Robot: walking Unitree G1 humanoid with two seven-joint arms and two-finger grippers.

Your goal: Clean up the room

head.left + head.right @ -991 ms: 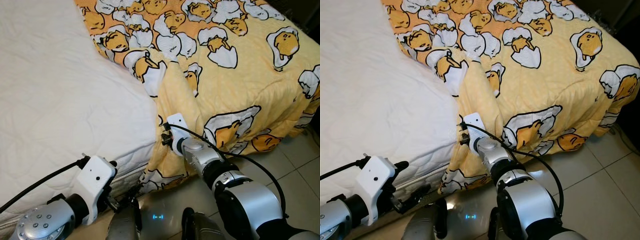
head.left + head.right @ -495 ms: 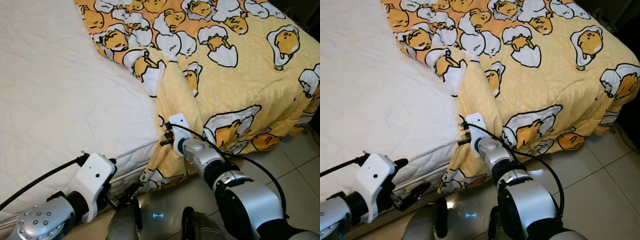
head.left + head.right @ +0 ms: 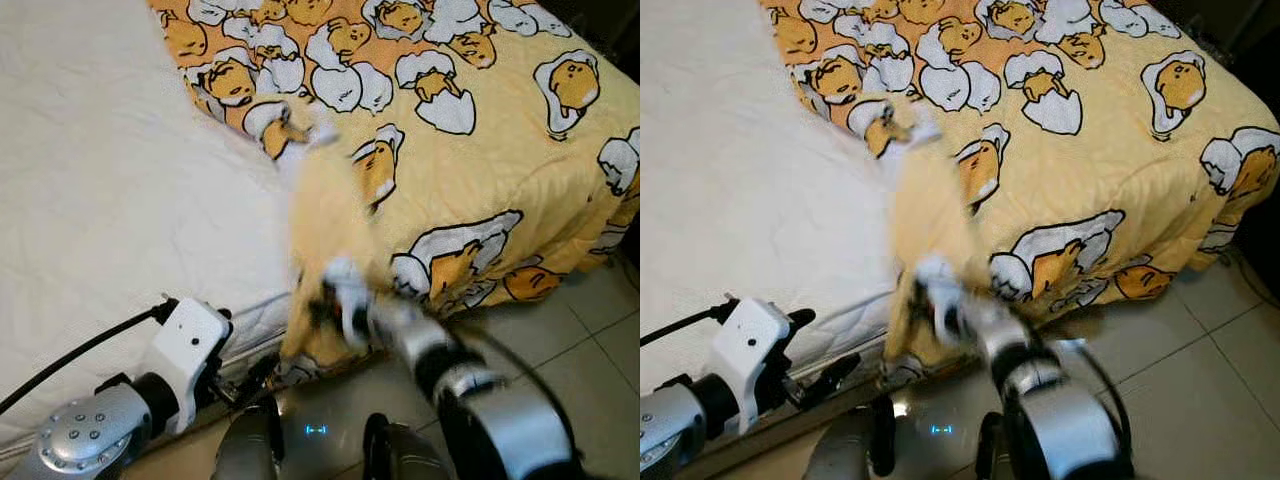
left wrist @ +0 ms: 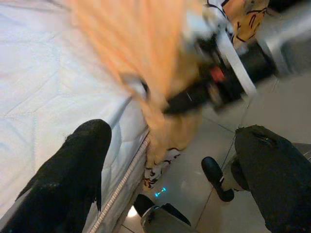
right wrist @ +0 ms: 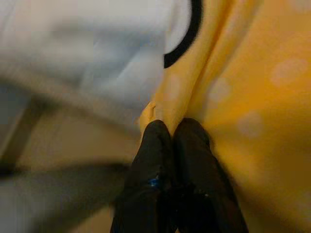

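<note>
Now right pincer (image 5: 176,131) pinching yellow egg-print blanket (image 3: 480,130) edge at bed (image 3: 110,200) side; bare mattress lies leftward. Left pincer (image 4: 170,160) spread, idle below mattress edge.

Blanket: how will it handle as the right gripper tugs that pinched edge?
Probably floppy: the blanket bunches into a soft ridge above the right gripper, whose fingers are shut on a fold. Likely draggy rather than light, since most of it lies spread over the mattress. The pinch may slip; it holds only a thin edge.
</note>
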